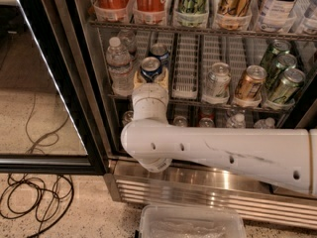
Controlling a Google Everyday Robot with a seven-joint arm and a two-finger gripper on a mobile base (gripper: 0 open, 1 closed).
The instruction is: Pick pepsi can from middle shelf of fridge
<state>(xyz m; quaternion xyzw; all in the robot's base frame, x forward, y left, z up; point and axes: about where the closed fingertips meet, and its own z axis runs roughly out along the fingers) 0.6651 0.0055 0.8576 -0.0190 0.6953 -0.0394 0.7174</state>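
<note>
The pepsi can [150, 67], blue with a silver top, stands at the front of a lane on the middle shelf [187, 92] of the fridge [198, 185]. My gripper [150, 76] reaches in from below on the white arm. Its tan fingers [138, 77] sit tight against both sides of the can, which rests on the rack. A second blue can [159, 51] stands right behind it in the same lane.
A water bottle [119, 66] stands just left of the can. A silver can [218, 79], a copper-gold can [250, 82] and green cans [285, 78] stand to the right. Tall cans line the rack above. The black door frame [59, 88] stands left, cables [34, 197] lie on the floor, and a plastic bin [190, 223] sits below.
</note>
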